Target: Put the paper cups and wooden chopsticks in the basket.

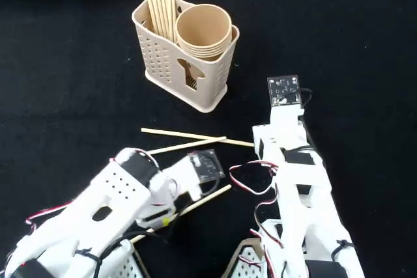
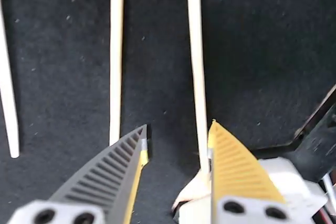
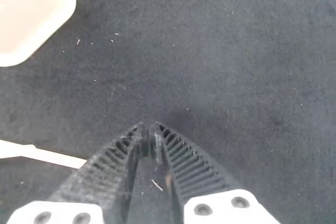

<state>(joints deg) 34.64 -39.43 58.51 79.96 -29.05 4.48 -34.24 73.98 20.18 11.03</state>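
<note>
The paper cups [image 1: 207, 47] sit stacked in one compartment of the basket [image 1: 195, 92], with a bundle of chopsticks [image 1: 161, 1] standing upright in the compartment beside them. Three loose chopsticks lie flat on the black table [image 1: 78, 96] between the basket and the arms: a long one [image 1: 195, 137], a second one [image 1: 189, 145] just beside it, and a third one [image 1: 212, 196] running under the left arm's wrist.

The left gripper [image 2: 178, 129] hangs low over the cloth with its jaws spread. One stick [image 2: 194, 66] lies in the gap and seems to touch the yellow-faced jaw, though contact is hard to confirm. The right gripper [image 3: 148, 129] has its jaws pressed together on nothing, near a corner of the basket.

The sticks look light, stiff and thin. They are likely smooth enough to roll or twist out of a pinch. A hold across the width, somewhat toward one end, would probably let the stick tip upright into the compartment.
</note>
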